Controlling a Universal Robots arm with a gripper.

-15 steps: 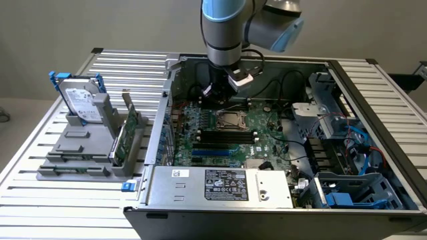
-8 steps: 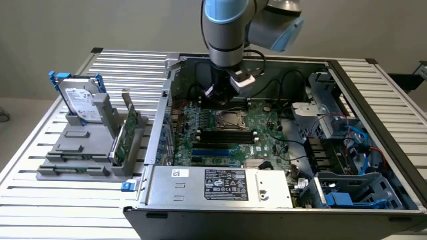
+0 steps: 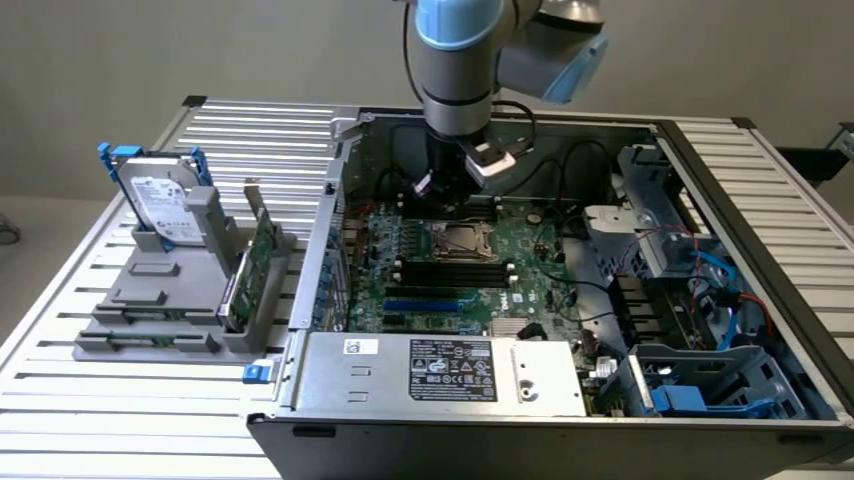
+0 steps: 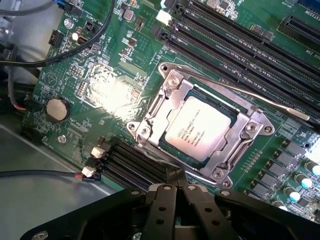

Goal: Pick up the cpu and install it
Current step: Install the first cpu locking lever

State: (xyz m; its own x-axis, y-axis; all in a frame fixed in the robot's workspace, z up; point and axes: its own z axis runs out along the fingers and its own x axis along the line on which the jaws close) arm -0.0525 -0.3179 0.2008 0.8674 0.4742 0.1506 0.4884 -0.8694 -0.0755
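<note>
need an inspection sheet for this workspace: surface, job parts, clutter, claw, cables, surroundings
surface: slatted metal table bearing an open computer case
job's things: cpu sitting in the socket of the motherboard
clutter: hard drive and green circuit card upright in a grey holder beside the case
grippers: claw shut, empty, hovering by the socket
cables: black cables over the motherboard; blue cables toward the exterior view's right
surroundings: plain wall behind the table
</note>
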